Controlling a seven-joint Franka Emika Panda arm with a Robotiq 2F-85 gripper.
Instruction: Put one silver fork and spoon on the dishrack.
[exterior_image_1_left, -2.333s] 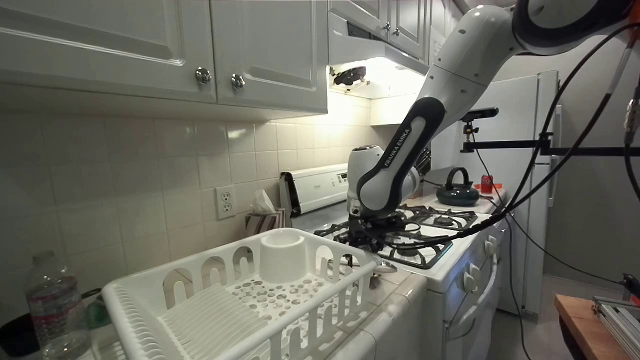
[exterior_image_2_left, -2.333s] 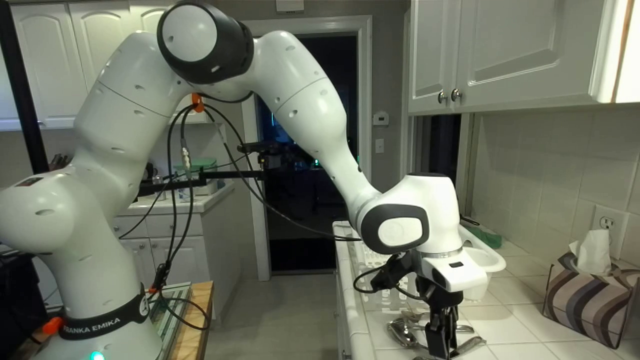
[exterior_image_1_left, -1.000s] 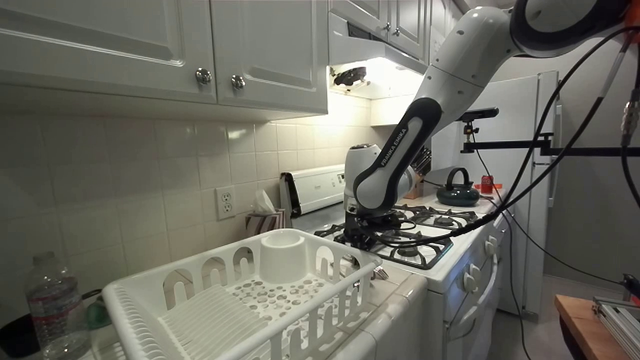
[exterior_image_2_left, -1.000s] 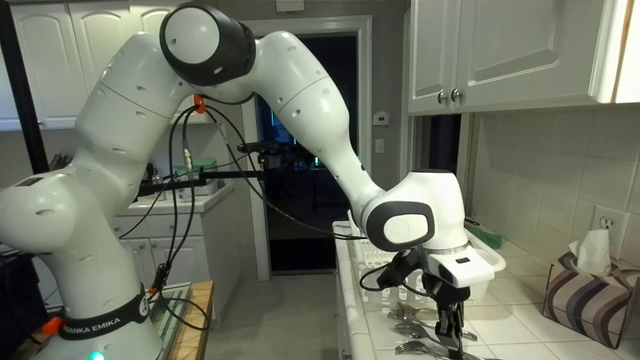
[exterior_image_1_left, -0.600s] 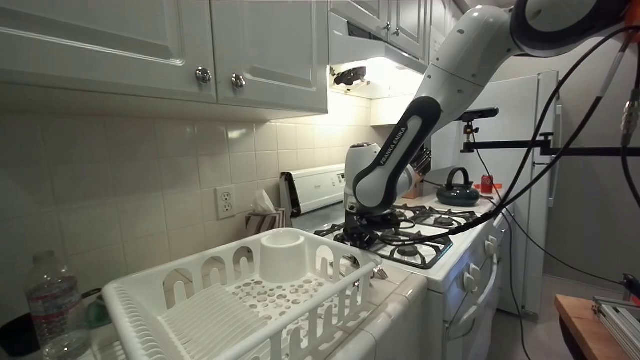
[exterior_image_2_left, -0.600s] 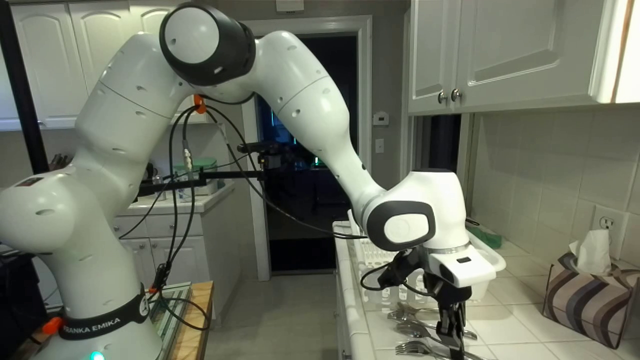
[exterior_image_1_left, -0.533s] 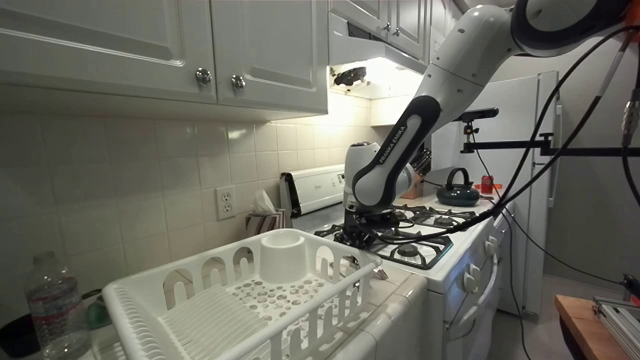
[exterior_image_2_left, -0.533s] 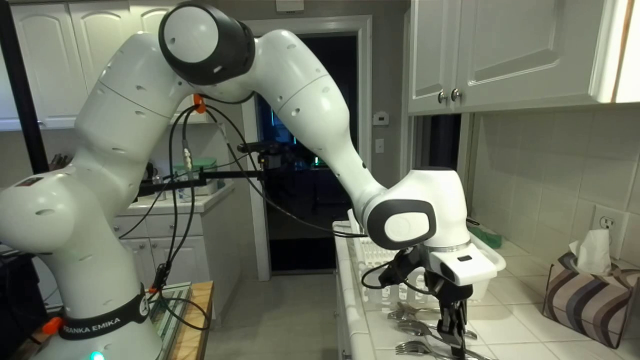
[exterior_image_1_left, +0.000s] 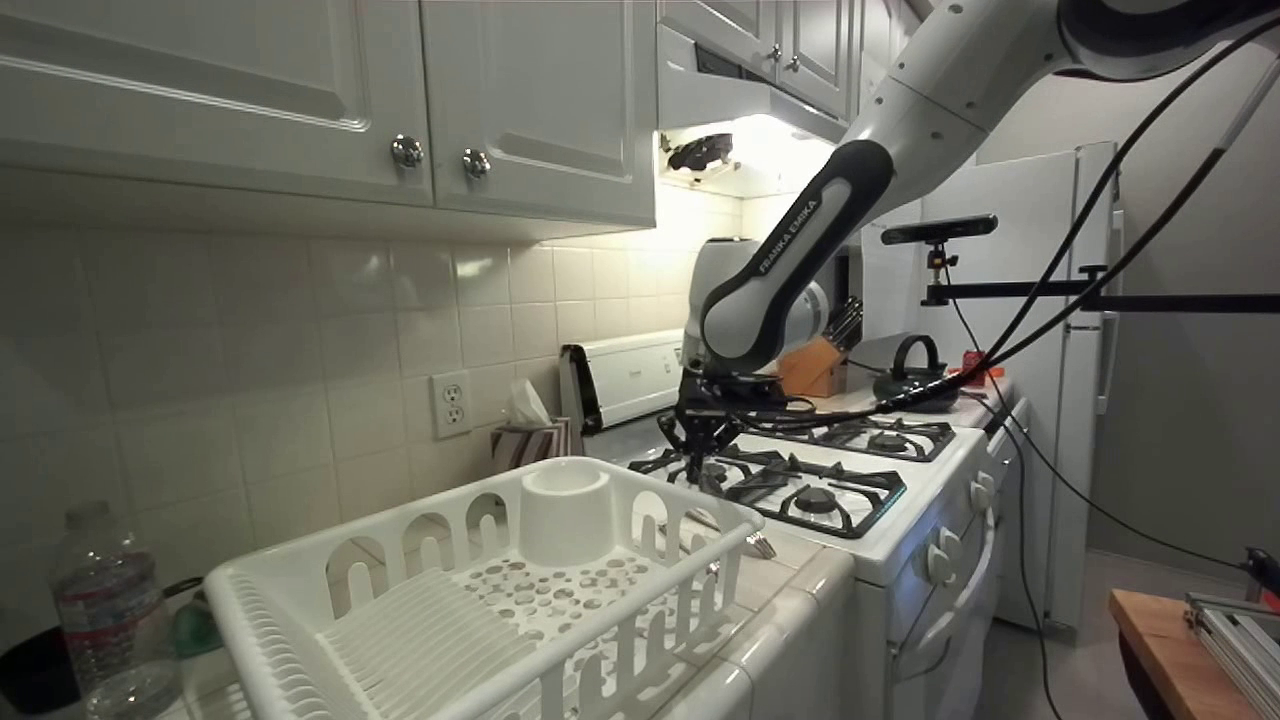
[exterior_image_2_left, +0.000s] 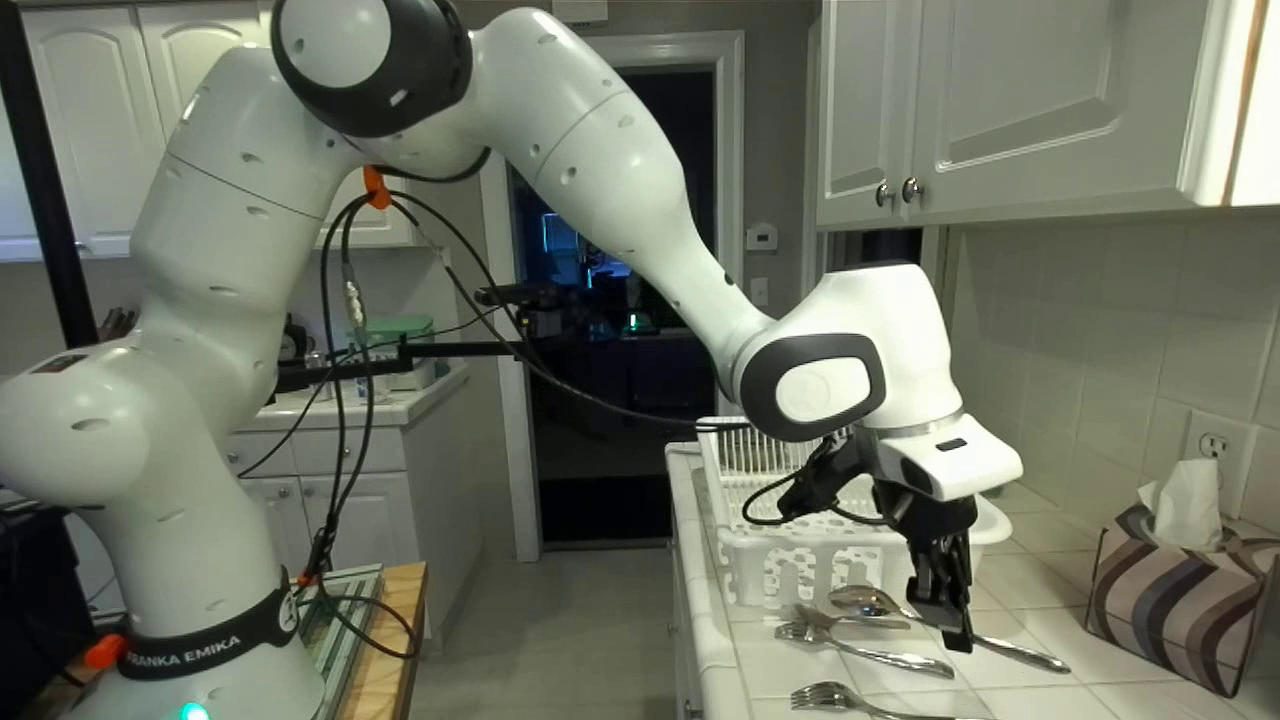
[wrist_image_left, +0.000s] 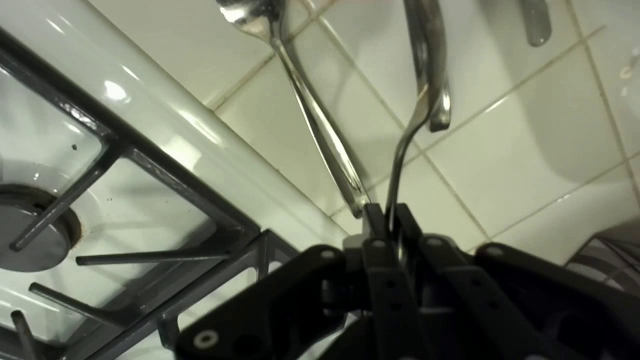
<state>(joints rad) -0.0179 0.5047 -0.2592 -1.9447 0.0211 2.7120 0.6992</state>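
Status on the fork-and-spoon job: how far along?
Done so far: a spoon is grasped. In hand: the gripper holds it above the counter. Left: setting it in the dishrack, then adding a fork from the counter; I see neither in there yet.

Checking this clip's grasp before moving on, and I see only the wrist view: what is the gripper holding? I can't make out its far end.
Observer: A spoon: an exterior view shows its rounded bowl.
Operator: And where would it go?
Observer: The dishrack stands on the same tiled counter, beyond the loose forks, away from the stove.
Operator: Does it have a spot for utensils?
Observer: Yes, a round white utensil cup at its corner nearest the stove and the tiled wall.
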